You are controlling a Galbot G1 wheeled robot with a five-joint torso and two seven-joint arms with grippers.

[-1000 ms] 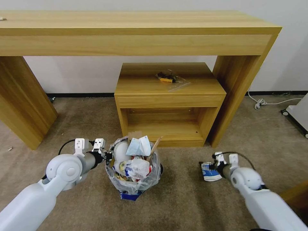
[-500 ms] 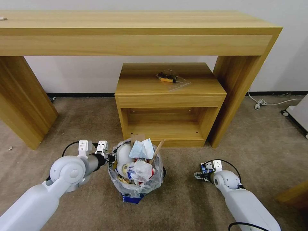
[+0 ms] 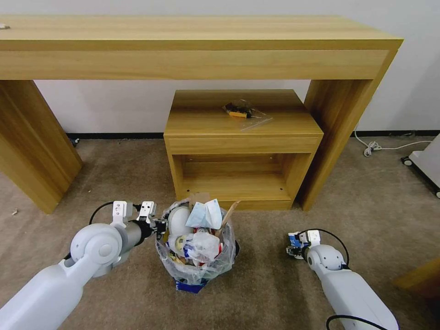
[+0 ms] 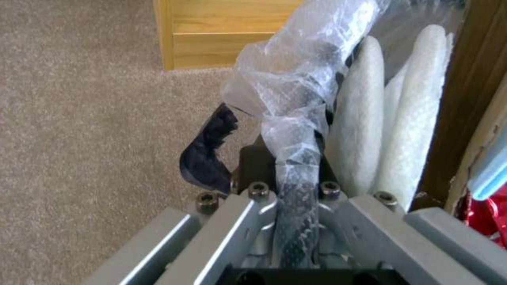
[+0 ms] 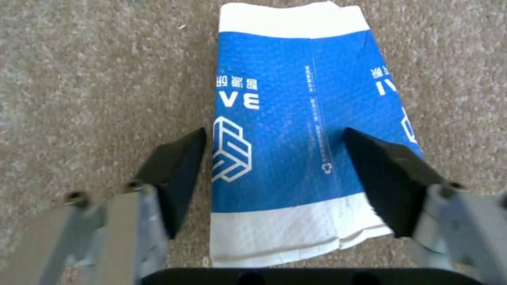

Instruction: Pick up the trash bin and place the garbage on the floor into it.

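Observation:
The trash bin (image 3: 197, 269), lined with a crinkly clear bag and blue at its base, stands on the carpet in front of me, heaped with garbage: white slippers (image 3: 178, 220), a pale-blue tissue (image 3: 205, 213), a wood stick (image 3: 228, 212). My left gripper (image 3: 159, 225) is shut on the bin's left rim and the bag (image 4: 296, 118) folded over it. On the right, my right gripper (image 5: 275, 138) points down, open, with its pads (image 5: 177, 174) on either side of a blue-white packet (image 5: 301, 130) lying flat on the carpet. In the head view that gripper (image 3: 293, 247) covers most of the packet.
A low wooden cabinet (image 3: 243, 137) stands just behind the bin, under a long wooden table (image 3: 197, 46) with legs at left and right. A clear bag of small items (image 3: 243, 111) lies on the cabinet. A white cable (image 3: 376, 146) and a wheeled white unit (image 3: 426, 165) are at far right.
My right wrist has turned downward and drawn in over the blue-white packet, now hiding most of it in the head view. The left gripper and bin have shifted slightly right.

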